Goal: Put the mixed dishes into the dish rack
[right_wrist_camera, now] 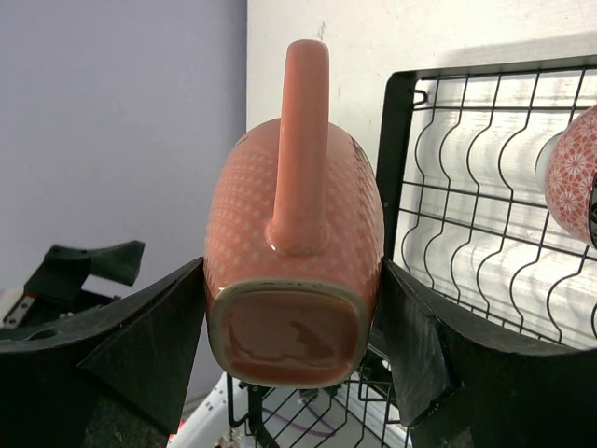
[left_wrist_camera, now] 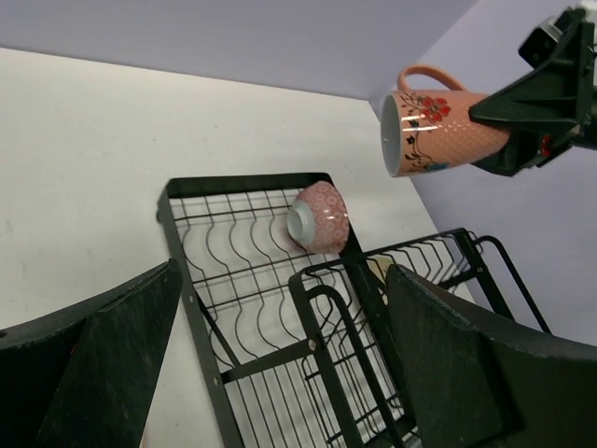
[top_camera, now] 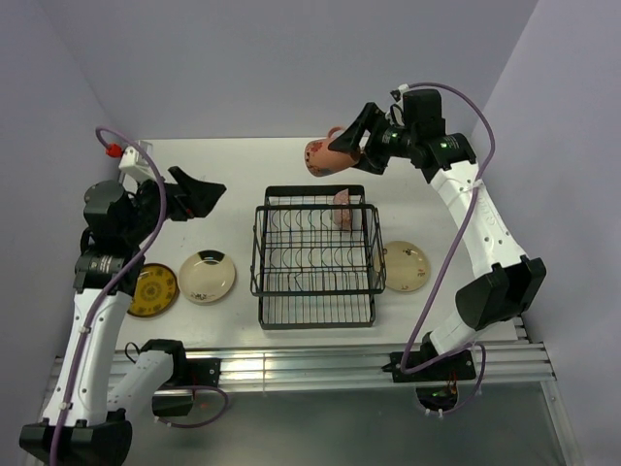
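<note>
My right gripper (top_camera: 351, 148) is shut on the pinkish mug (top_camera: 325, 155), holding it on its side in the air over the far edge of the black wire dish rack (top_camera: 312, 206). In the right wrist view the mug (right_wrist_camera: 294, 215) sits base-first between my pads, handle up. A small pink-patterned bowl (top_camera: 342, 207) lies on its side in the rack's far right corner. One cream plate (top_camera: 207, 277) and the yellow plate (top_camera: 152, 289) lie left of the rack; another cream plate (top_camera: 406, 265) lies right of it. My left gripper (top_camera: 199, 194) is open and empty, left of the rack.
The left wrist view shows the rack (left_wrist_camera: 247, 181), the bowl (left_wrist_camera: 317, 217) and the held mug (left_wrist_camera: 434, 131) above them. The rack's raised wire handles stand at its left and right sides. Purple walls close in the table at the back and sides.
</note>
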You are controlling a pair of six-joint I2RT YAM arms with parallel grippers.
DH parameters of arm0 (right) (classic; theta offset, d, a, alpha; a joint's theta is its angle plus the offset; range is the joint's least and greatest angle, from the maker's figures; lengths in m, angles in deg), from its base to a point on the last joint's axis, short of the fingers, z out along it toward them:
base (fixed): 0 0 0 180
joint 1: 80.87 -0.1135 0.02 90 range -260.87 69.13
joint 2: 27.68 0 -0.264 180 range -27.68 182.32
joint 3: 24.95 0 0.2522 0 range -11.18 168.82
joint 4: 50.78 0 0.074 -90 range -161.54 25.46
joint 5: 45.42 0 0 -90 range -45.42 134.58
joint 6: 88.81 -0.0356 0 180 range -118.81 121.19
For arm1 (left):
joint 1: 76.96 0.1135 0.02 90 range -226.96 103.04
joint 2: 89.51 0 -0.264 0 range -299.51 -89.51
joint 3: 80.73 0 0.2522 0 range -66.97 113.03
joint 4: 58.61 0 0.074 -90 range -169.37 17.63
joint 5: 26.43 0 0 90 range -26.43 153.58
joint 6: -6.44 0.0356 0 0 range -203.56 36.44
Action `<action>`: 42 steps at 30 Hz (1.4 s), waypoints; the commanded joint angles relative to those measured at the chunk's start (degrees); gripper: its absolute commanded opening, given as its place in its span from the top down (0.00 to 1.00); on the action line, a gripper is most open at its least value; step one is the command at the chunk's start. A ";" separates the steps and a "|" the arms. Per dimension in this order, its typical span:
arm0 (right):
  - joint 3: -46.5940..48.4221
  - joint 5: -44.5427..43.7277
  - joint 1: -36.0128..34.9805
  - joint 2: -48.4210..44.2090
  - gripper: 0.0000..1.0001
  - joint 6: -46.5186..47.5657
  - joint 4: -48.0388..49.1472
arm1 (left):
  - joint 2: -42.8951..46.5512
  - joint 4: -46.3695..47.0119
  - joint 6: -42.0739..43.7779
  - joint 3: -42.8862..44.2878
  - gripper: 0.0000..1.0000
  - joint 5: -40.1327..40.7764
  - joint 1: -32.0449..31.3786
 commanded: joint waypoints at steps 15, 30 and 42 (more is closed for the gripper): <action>2.91 5.18 0.09 -2.21 1.00 4.39 6.91 | -17.06 29.39 -21.21 6.21 0.08 -31.10 0.84; 6.08 2.19 -9.22 -3.09 1.00 7.02 6.22 | -22.52 42.43 -35.28 5.69 0.13 -36.66 0.93; 6.52 0.08 -12.31 -5.20 1.00 7.82 5.42 | -19.62 34.18 -30.81 6.21 0.14 -35.69 0.93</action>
